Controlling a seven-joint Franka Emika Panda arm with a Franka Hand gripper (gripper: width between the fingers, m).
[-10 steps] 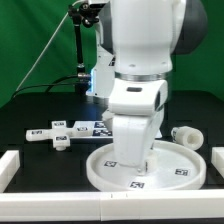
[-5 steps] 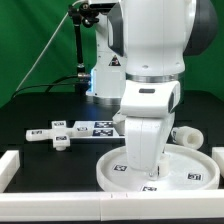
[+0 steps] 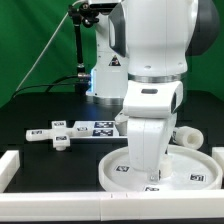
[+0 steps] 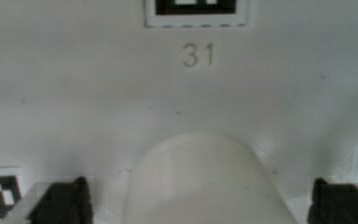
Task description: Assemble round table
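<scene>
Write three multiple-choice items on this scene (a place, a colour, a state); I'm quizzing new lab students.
1. Where is the leg relative to the disc?
A) on top of it
B) behind it in the exterior view
C) on the exterior view's left of it
2. What colour is the disc?
A) black
B) white
C) green
3. How is the hand?
A) open
B) shut on the leg
C) shut on the disc

Answers:
1 B, the leg lies past the disc's back rim.
2 B, the disc is white with black-and-white tags.
3 A, the wrist view shows its fingers wide apart.
</scene>
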